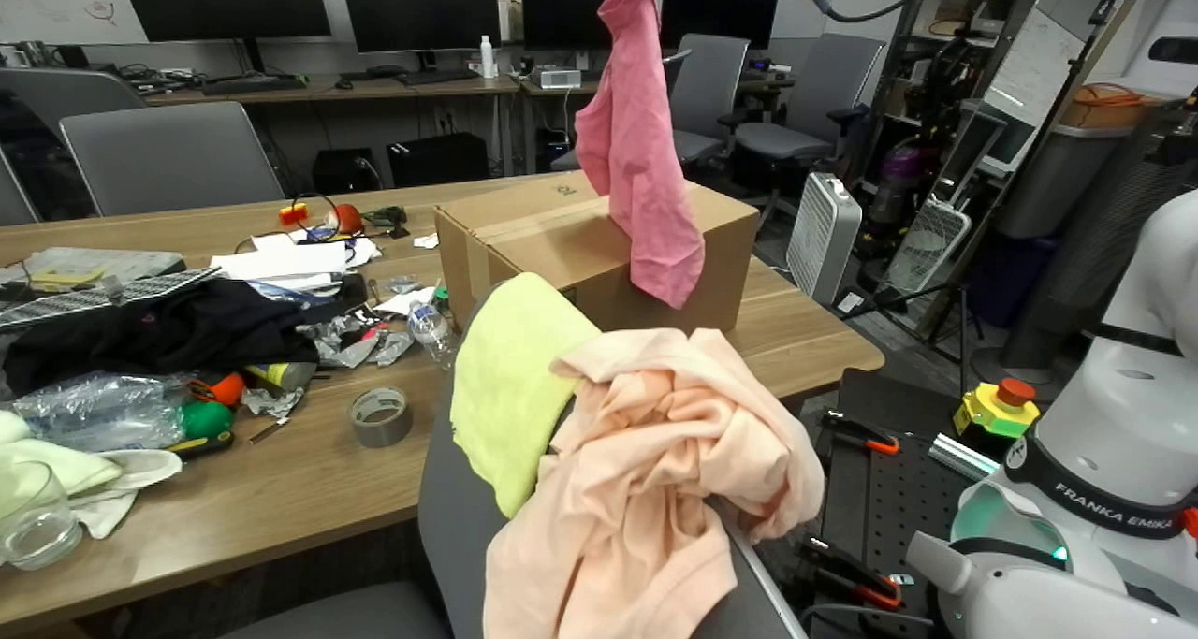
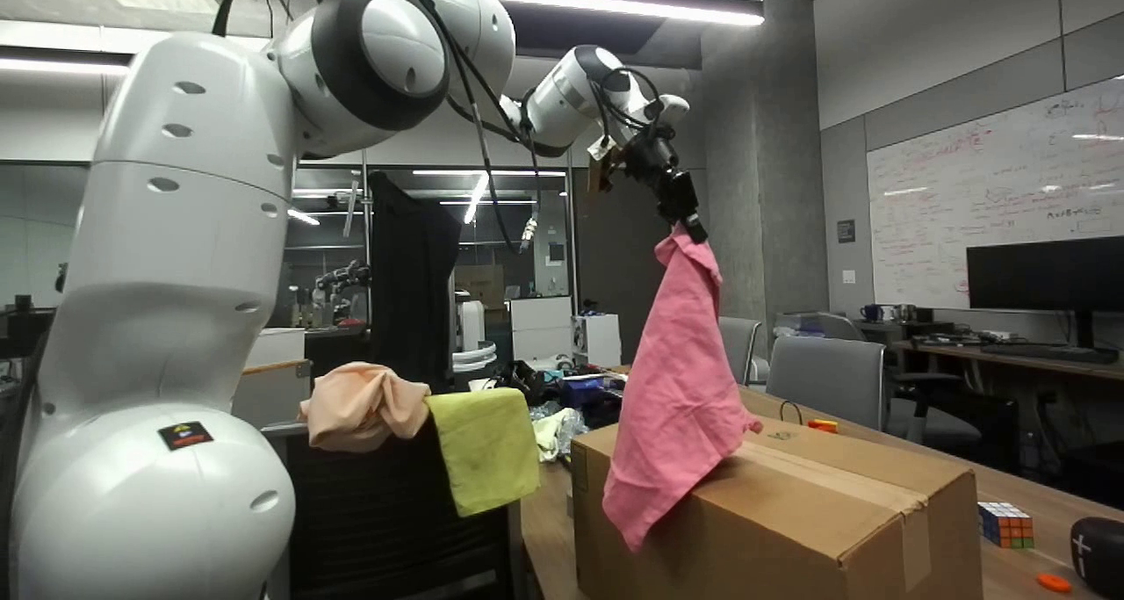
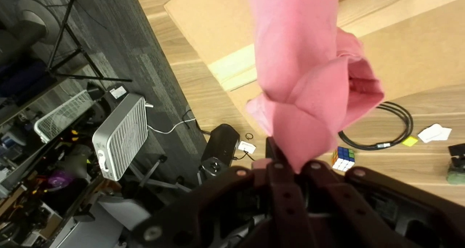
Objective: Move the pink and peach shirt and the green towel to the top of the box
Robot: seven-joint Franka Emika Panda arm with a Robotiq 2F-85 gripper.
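The pink cloth (image 1: 636, 143) hangs from my gripper (image 2: 689, 229), which is shut on its top corner. In the wrist view the pink cloth (image 3: 308, 81) runs from between the fingers (image 3: 287, 157) and covers parts of them. The brown cardboard box (image 1: 543, 232) stands on the table under the cloth; it shows in an exterior view (image 2: 808, 503) and in the wrist view (image 3: 410, 62). The cloth's lower end hangs past the box's top edge; I cannot tell how much touches. The peach shirt (image 1: 655, 461) lies bunched on a chair back. The green towel (image 1: 515, 386) drapes beside it.
The grey chair (image 1: 459, 489) stands against the table (image 1: 824, 340), next to the box. Loose items, a tape roll (image 1: 380, 416) and a bottle (image 1: 430, 330) lie on the table. A Rubik's cube (image 2: 1006, 524) and a black speaker (image 3: 221, 146) are near the box.
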